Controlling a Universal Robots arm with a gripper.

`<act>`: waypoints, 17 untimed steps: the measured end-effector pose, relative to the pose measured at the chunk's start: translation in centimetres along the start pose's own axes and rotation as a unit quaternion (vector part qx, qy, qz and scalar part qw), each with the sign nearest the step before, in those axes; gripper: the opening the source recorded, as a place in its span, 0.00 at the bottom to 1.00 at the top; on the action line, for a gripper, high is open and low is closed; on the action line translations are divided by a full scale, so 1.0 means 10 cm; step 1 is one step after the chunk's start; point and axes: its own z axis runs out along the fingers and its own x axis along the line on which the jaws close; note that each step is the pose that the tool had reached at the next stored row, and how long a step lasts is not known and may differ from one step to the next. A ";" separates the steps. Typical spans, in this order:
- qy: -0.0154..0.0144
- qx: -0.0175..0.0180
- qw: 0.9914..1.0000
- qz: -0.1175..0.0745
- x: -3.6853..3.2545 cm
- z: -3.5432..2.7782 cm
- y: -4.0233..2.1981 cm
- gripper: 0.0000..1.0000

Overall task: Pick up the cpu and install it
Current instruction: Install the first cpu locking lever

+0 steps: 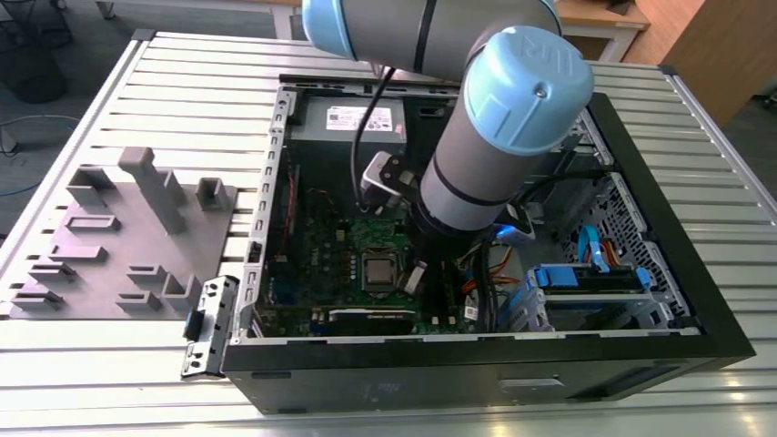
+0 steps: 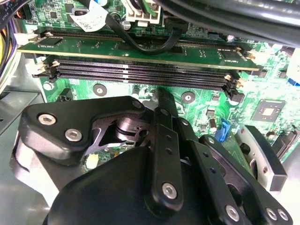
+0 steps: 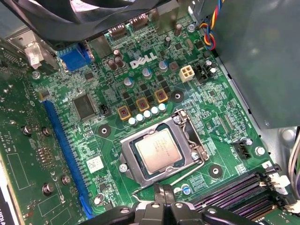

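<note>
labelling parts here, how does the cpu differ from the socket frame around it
The cpu is a flat, pale silvery square plate; the socket frame is a darker metal rectangle with an open middle. The cpu lies inside and is smaller; the frame rings it, with a thin wire lever along its side. Both sit on the green motherboard.

The arm (image 1: 486, 155) reaches into the open computer case (image 1: 680, 300).
</note>
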 end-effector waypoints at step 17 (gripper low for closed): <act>0.002 0.000 1.000 -0.017 0.054 -0.024 0.003 0.11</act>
